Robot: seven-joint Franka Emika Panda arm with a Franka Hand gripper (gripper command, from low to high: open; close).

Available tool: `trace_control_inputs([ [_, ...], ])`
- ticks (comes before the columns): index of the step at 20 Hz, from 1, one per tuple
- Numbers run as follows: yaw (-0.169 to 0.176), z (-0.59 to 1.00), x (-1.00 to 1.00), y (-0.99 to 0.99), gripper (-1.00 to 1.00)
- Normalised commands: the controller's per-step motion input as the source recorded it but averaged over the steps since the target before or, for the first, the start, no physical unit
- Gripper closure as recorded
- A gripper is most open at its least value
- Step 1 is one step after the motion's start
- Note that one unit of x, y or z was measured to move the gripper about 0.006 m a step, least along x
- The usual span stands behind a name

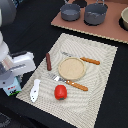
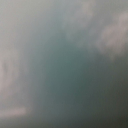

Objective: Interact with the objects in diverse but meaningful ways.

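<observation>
In the exterior view my gripper (image 1: 12,81) is at the left edge, right on top of the pale-blue-and-white milk carton (image 1: 11,90). The hand hides the fingers, so I cannot tell how the jaws stand or whether they hold the carton. The wrist view is only a blurred teal-grey surface, very close to the lens. On the beige placemat (image 1: 100,90) lie a white bottle-like piece (image 1: 35,90), a round red tomato (image 1: 60,92) and a dark brown sausage (image 1: 48,61).
A tan round plate (image 1: 72,68) sits mid-mat between two orange-handled pieces of cutlery (image 1: 90,61) (image 1: 76,85). Two grey pots (image 1: 70,11) (image 1: 95,13) and a bowl (image 1: 125,19) stand on a brown board at the back.
</observation>
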Motion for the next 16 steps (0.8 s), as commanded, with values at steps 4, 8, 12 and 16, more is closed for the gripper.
trace_control_inputs([
  [4, 0.029, 0.12, -0.18, 0.35, 1.0],
  [8, 0.059, -0.14, -0.33, 0.18, 1.0],
  [12, 0.062, -0.4, -0.46, 0.03, 1.0],
  [16, 0.067, -0.56, -0.52, 0.0, 1.0],
])
